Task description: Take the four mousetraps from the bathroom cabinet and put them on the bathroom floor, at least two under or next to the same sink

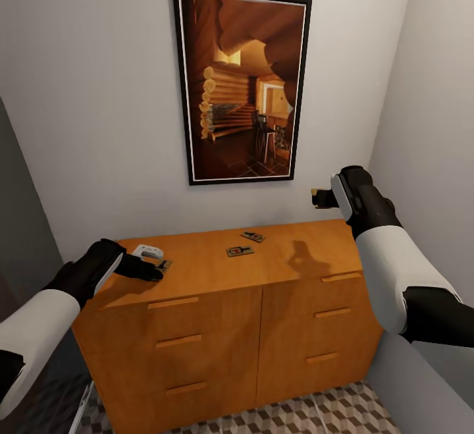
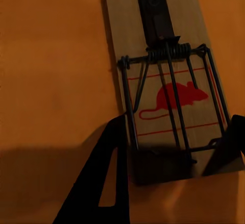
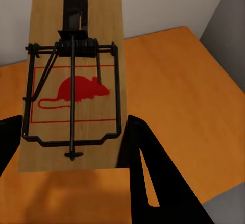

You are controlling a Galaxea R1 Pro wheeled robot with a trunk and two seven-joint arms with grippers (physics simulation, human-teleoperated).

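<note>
Currently right gripper (image 1: 318,198) at right of frame grasps a mousetrap (image 3: 74,76), raised above the cabinet (image 1: 217,328). Left gripper (image 1: 155,269), lower left, fingers straddle a second mousetrap (image 2: 168,81) lying on the cabinet top; clamped or not, cannot tell. Two more traps (image 1: 240,250) (image 1: 252,236) lie mid-top.

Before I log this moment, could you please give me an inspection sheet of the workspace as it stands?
Surface: orange-brown cabinet, top lit, drawers shut.
Job's things: two mousetraps lie loose mid-top; a third lies flat at the top's left end between the left gripper's fingers; a fourth is held in the air by the right gripper.
Clutter: small white object beside the left gripper.
Grippers: left gripper low on the cabinet top, straddling its trap; right gripper raised above the cabinet's right end, shut on its trap.
Cables: nothing seen.
Surroundings: framed picture on the wall; patterned tile floor below.
</note>
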